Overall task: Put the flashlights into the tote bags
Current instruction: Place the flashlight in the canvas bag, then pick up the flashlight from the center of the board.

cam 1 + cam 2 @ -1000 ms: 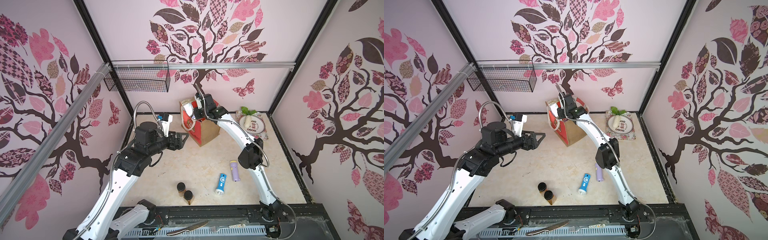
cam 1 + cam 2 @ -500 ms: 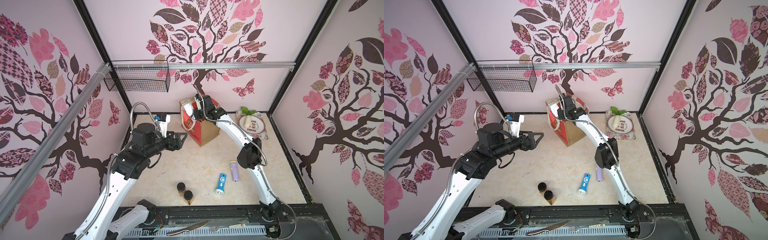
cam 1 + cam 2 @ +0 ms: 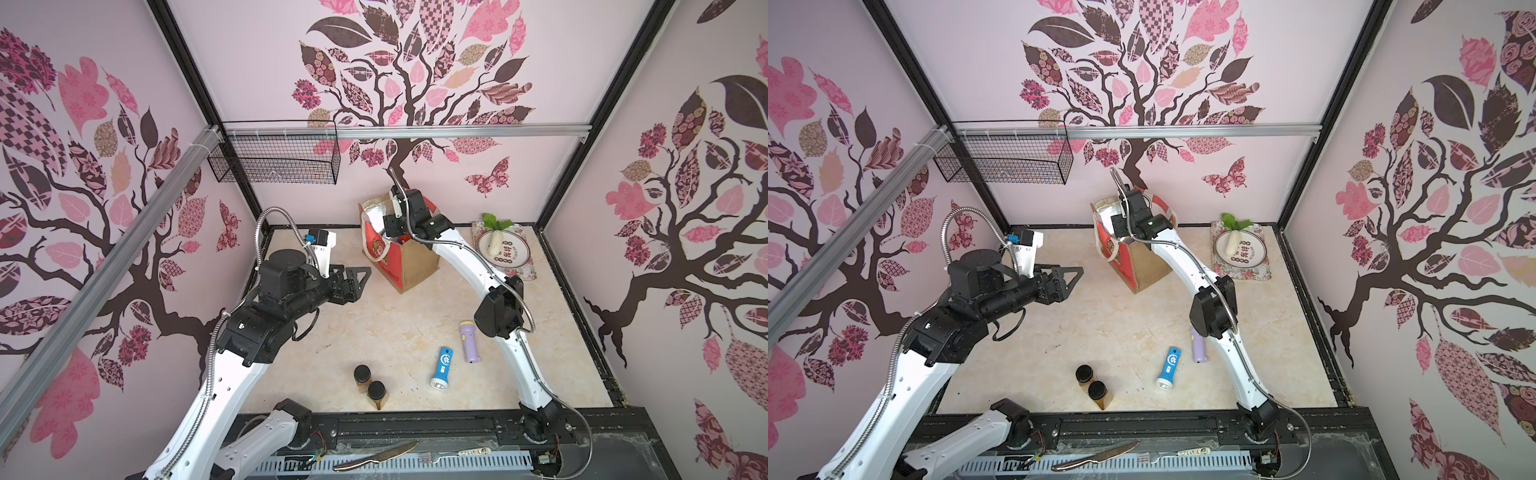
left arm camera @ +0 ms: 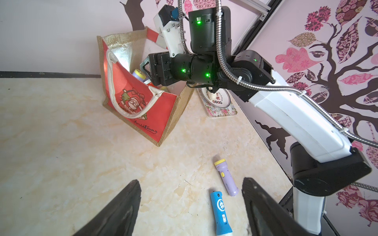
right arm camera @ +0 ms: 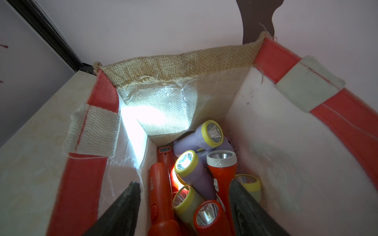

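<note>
Right gripper (image 5: 184, 182) hangs spread over the mouth of the tote bag (image 3: 411, 266), upper centre in both top views, gripping nothing. Flashlights (image 5: 196, 175) are heaped directly beneath (a beam glares on the lining). Left gripper (image 4: 191, 181) spread, empty, mid-left. Blue flashlight (image 3: 442, 368) and lilac flashlight (image 3: 468, 341) lie lower centre, unmoved since a second ago. Coarse jute, glossy white lining, smooth plastic barrels.

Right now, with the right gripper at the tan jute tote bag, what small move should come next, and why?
Probably lift the right gripper clear of the tan jute tote bag. Its jaws stand open, holding nothing, above red and lilac plastic flashlights inside. A blue plastic flashlight and a lilac flashlight with yellow ring lie on the marbled table.
</note>
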